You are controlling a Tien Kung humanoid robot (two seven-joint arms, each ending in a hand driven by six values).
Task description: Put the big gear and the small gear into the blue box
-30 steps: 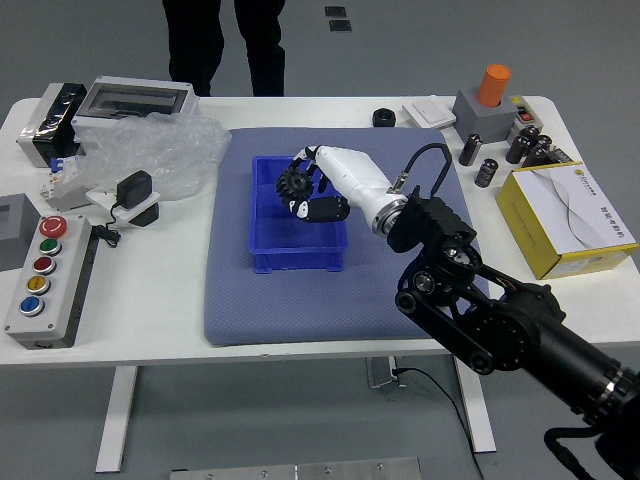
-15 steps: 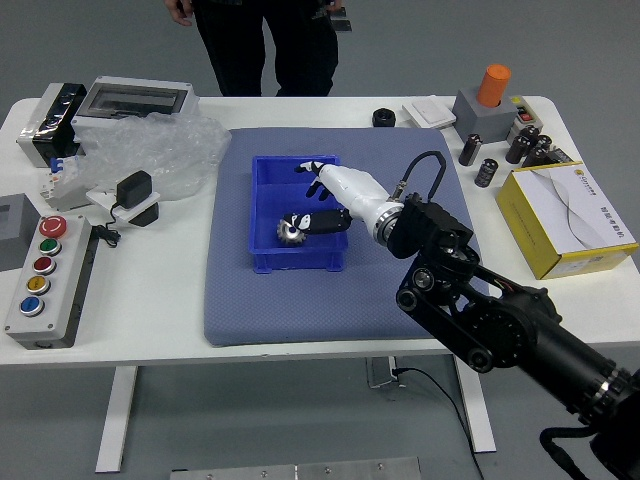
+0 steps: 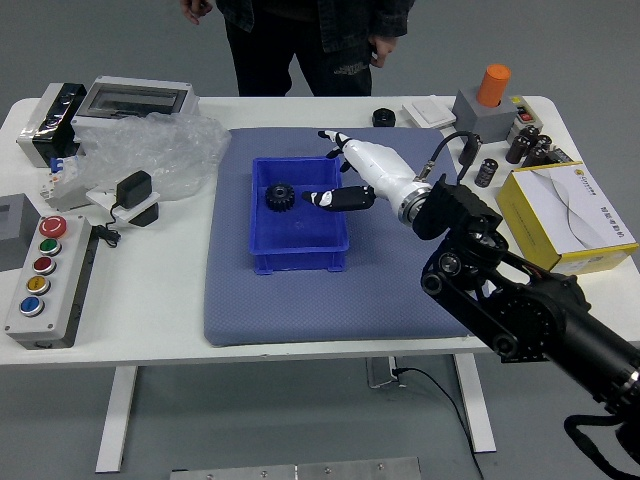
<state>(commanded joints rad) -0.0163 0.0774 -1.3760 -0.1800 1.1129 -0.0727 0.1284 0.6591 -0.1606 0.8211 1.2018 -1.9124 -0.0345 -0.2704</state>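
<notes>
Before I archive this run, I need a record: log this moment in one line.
dark gear: in blue box; second gear: unseen; right robot hand: open, empty, at box's right edge; left robot hand: unseen

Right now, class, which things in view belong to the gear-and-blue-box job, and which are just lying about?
Part of the job:
blue box
black gear, inside the box, the only gear I can make out
right robot hand, open and empty, reaching over the box's right side

Just lying about:
button panel
clear plastic bag
yellow carton
orange knob
</notes>
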